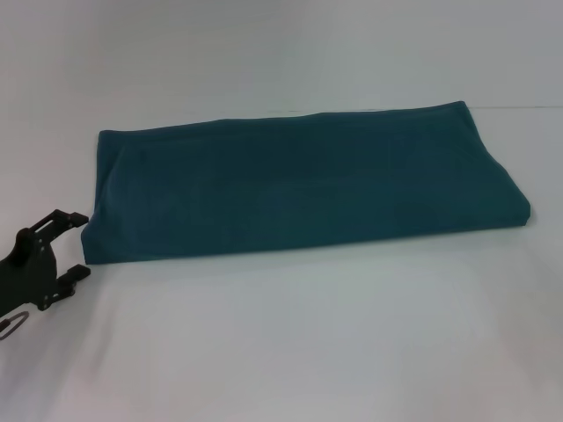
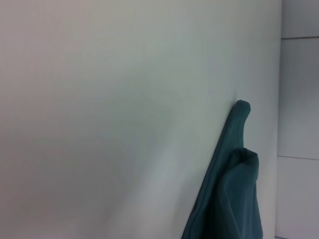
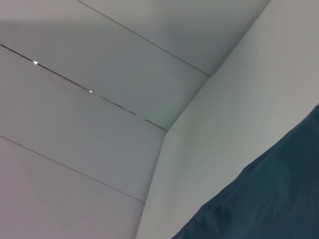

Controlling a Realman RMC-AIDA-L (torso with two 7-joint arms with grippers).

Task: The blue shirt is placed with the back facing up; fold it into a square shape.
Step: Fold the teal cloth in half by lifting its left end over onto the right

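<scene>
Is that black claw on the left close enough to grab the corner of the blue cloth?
Probably yes. The left gripper sits with open jaws right beside the near left corner of the blue shirt, with only bare table between them.

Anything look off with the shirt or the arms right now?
Nothing stands out. The blue shirt lies flat on the white table, folded into a long band, not yet a square. The left end effector is open beside its left end, not touching.

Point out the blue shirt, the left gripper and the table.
blue shirt [image 1: 299, 180]: head view, middle of the folded fabric.
left gripper [image 1: 77, 245]: head view, gap between its open fingertips.
table [image 1: 308, 343]: head view, bare white surface.
</scene>
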